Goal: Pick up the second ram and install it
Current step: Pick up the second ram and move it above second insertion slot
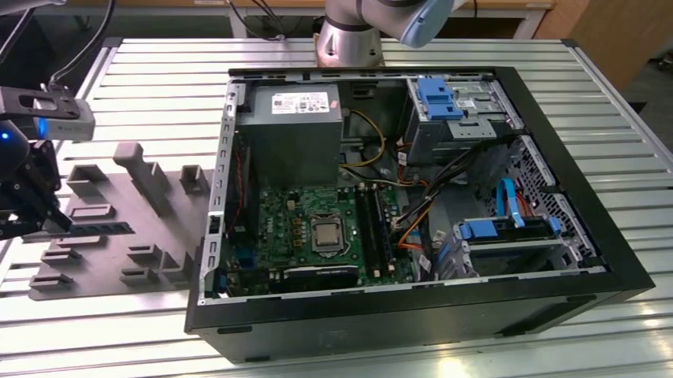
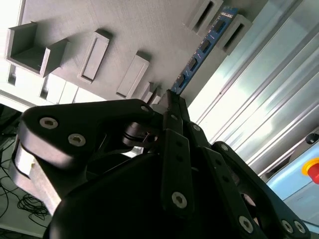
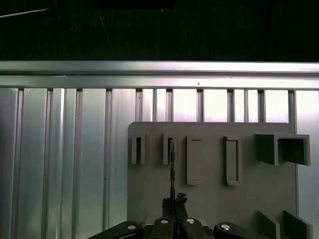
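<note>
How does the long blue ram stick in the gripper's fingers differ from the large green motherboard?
The long, thin blue ram stick is held on edge in the gripper's fingers above the grey slotted holder; the large green motherboard lies flat inside the black computer case. The stick is narrow, the motherboard broad. Both are circuit boards carrying dark parts.

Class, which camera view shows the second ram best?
The second wrist view: the second ram shows its blue face and dark chips. The first wrist view has it edge-on, a thin line; the exterior view, a small dark strip.
</note>
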Robot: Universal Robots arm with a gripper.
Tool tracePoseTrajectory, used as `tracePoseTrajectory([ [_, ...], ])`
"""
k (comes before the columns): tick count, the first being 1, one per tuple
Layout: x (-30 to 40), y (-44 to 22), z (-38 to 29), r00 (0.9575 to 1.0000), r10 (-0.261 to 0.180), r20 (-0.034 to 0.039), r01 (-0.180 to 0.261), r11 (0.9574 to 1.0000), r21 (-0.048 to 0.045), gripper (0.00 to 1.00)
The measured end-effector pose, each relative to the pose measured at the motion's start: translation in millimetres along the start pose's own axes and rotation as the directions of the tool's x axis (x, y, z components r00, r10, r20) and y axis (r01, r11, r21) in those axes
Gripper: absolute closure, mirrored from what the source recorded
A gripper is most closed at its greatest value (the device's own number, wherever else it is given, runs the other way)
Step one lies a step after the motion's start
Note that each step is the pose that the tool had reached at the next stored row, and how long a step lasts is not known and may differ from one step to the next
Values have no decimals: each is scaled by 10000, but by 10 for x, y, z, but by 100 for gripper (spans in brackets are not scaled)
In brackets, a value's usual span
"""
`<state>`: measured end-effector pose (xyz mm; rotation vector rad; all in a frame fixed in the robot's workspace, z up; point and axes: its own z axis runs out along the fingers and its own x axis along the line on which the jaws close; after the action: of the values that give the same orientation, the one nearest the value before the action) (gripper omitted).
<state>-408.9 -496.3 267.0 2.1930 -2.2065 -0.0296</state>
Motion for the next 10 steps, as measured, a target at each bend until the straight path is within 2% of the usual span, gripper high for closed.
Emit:
tracePoseTrajectory([
  [10,0,3,-71,10000,1,7,-1,10000,2,89],
])
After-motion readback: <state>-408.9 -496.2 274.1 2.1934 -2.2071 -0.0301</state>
